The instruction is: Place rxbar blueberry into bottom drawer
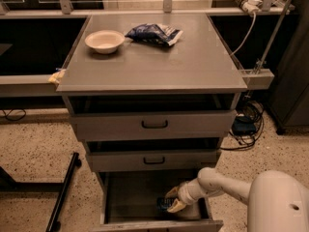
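Now tan 2-finger gripper (pixel 173 200) clamped on flat navy rxbar blueberry (pixel 163 205), grey metal bottom drawer (pixel 129 192) floor just below. Risk: tilted release, bar catches drawer front.

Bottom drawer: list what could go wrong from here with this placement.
1. The gripper, jaws closed on the rxbar blueberry, sits low near the front wall of the bottom drawer. A release here might leave the bar leaning on that wall rather than lying flat.
2. The middle drawer sticks out just above the arm. Pulling straight up could knock against it.
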`<state>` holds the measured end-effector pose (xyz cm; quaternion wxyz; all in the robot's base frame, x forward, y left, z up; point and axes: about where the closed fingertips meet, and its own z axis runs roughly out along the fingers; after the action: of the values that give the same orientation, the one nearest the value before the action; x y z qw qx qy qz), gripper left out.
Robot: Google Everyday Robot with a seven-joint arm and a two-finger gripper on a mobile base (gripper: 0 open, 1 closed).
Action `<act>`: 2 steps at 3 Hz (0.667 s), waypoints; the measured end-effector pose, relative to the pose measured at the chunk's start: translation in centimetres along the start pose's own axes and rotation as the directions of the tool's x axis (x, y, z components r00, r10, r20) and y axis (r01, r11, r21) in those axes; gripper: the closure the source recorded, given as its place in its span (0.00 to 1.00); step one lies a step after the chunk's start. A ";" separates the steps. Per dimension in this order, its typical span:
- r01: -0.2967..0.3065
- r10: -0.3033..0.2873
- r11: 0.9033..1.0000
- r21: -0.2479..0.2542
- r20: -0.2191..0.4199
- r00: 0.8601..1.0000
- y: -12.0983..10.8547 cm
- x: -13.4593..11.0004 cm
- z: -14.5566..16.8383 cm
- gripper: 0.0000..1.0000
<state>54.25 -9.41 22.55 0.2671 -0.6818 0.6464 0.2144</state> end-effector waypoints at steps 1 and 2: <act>0.014 -0.014 1.000 0.010 0.009 1.000 -0.3 0.1 0.5 1.00; 0.043 -0.044 0.999 0.034 0.037 0.998 -1.1 0.5 1.6 1.00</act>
<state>55.51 -8.69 21.09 0.2949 -0.6872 0.6296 0.2106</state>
